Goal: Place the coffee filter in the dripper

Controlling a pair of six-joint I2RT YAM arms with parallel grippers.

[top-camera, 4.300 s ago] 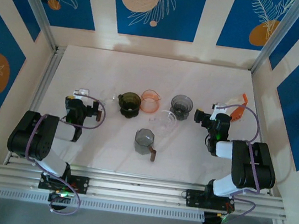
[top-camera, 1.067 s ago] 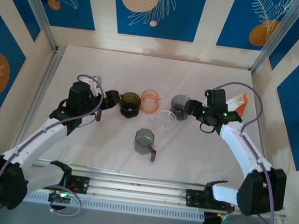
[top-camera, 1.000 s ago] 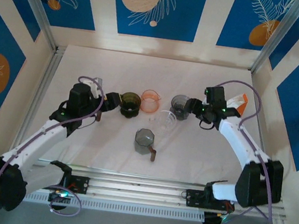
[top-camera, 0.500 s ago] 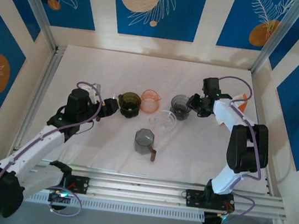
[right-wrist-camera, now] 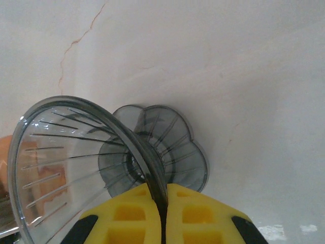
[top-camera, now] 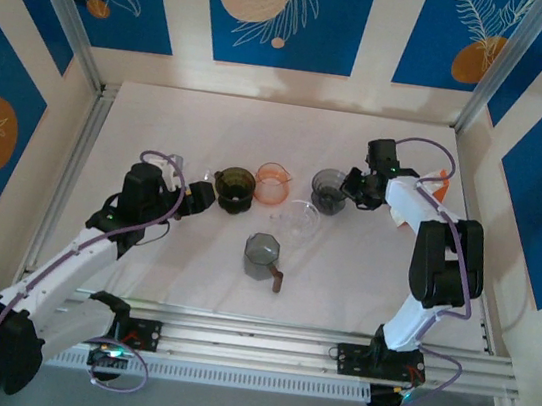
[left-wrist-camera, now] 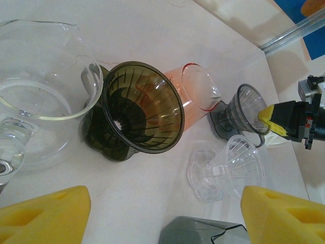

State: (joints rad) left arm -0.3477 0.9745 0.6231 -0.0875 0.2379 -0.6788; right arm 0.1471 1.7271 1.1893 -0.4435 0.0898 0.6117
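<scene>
Several drippers stand mid-table. My right gripper (top-camera: 351,188) (right-wrist-camera: 161,203) is shut on the rim of the smoky grey dripper (top-camera: 328,190) (right-wrist-camera: 76,152), which tilts on its scalloped base; one pad is inside the cone and one outside. The left wrist view shows the same grey dripper (left-wrist-camera: 242,109) with that yellow pad at its rim. My left gripper (top-camera: 194,197) (left-wrist-camera: 162,218) is open and empty, just left of the dark olive dripper (top-camera: 234,188) (left-wrist-camera: 138,113). The coffee filter is hidden from me.
An orange jug stands between the olive and grey drippers. A clear dripper (top-camera: 301,219) (left-wrist-camera: 228,166) stands upright, with a grey hexagonal cup (top-camera: 263,257) (left-wrist-camera: 203,235) nearer me. A glass carafe (left-wrist-camera: 35,114) sits left of the olive dripper.
My right gripper reached the grey dripper and closed on its rim. The left arm settled beside the olive dripper and stays open.
</scene>
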